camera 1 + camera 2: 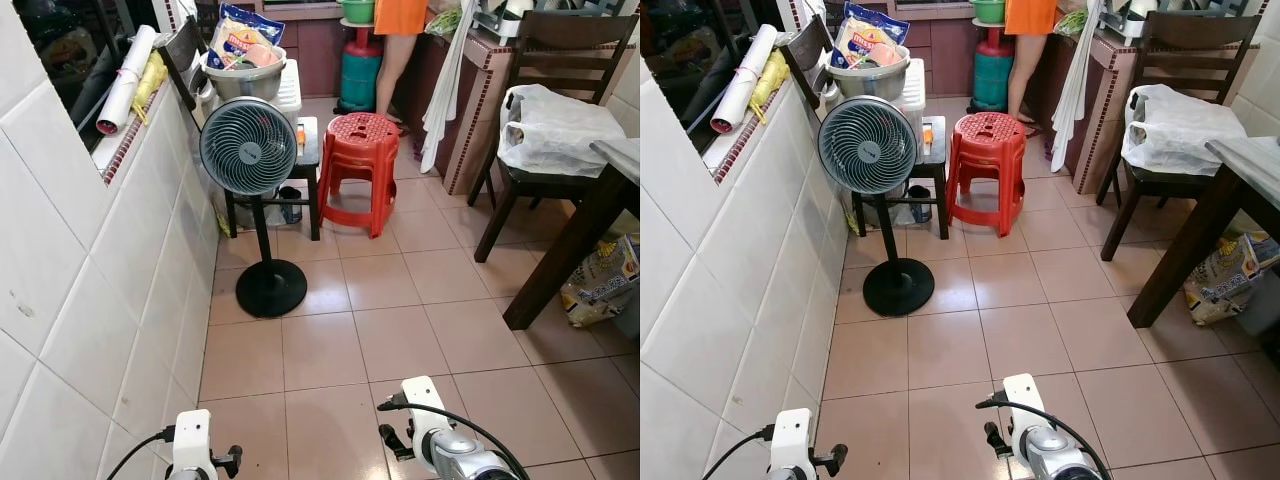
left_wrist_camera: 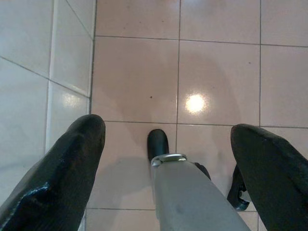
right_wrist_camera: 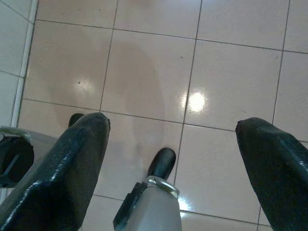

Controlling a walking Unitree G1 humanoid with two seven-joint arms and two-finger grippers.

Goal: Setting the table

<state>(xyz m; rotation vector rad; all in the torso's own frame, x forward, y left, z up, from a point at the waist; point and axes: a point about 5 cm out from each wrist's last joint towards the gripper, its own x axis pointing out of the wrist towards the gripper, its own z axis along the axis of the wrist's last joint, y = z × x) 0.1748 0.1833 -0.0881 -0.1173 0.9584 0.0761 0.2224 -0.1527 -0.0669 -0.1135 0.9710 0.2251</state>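
The dark wooden table stands at the right edge of the head views, with its pale top just in sight. Both arms hang low at my sides, far from the table: left arm, right arm. In the left wrist view my left gripper is open over the pink floor tiles, with nothing between its fingers. My right gripper is likewise open and empty above the floor.
A standing fan is by the tiled left wall, with a red plastic stool beside it. A dark chair holds a white plastic bag. A printed sack lies under the table. A person in orange stands at the back.
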